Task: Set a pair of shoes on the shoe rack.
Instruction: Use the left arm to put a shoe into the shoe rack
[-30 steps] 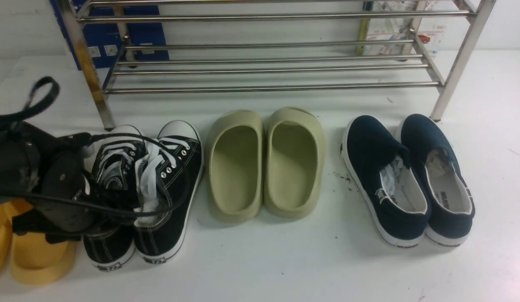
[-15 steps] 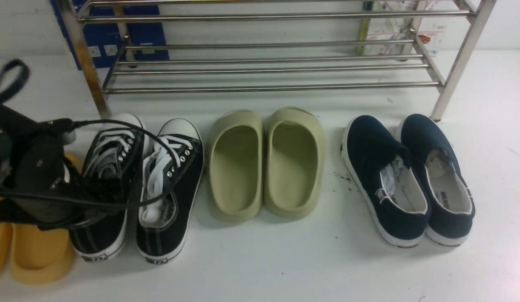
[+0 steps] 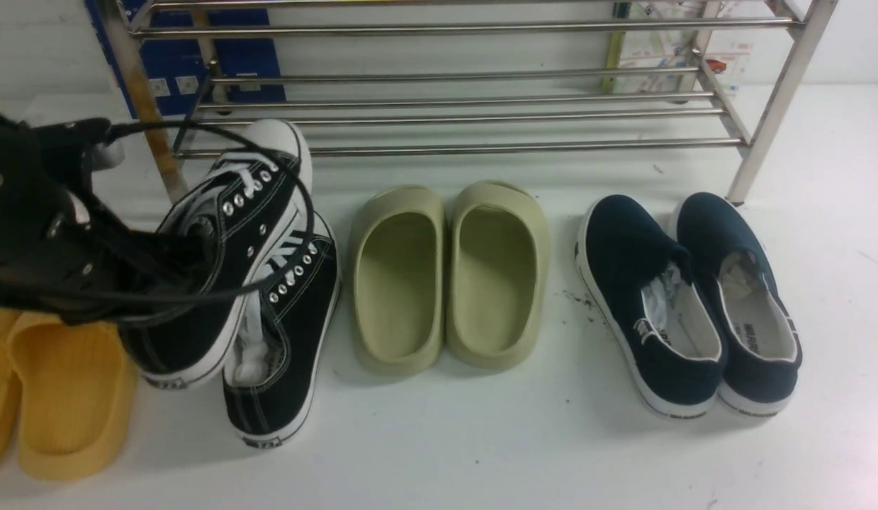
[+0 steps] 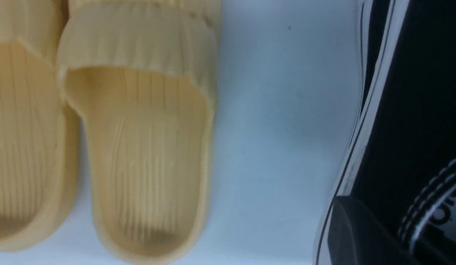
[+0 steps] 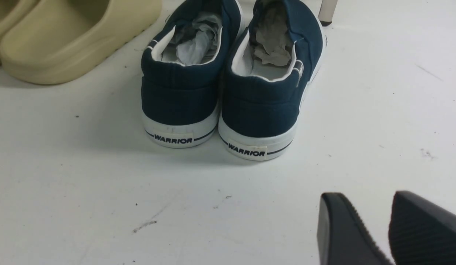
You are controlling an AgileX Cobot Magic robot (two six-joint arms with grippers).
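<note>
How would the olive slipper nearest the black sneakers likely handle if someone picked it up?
The olive slipper would probably hold its shape, since its thick walls look like one moulded piece. It is likely light for its bulk, given the foam-like look. Lying flat on a broad sole, it seems unlikely to roll.

- Front: set between the arms, looking forward and down over the counter (image 3: 481, 446) to the rack (image 3: 453, 150).
- Left wrist: close above the yellow slippers (image 4: 147, 147).
- Right wrist: farther back, facing the heels of the navy slip-ons (image 5: 220, 106), shared with front.
</note>
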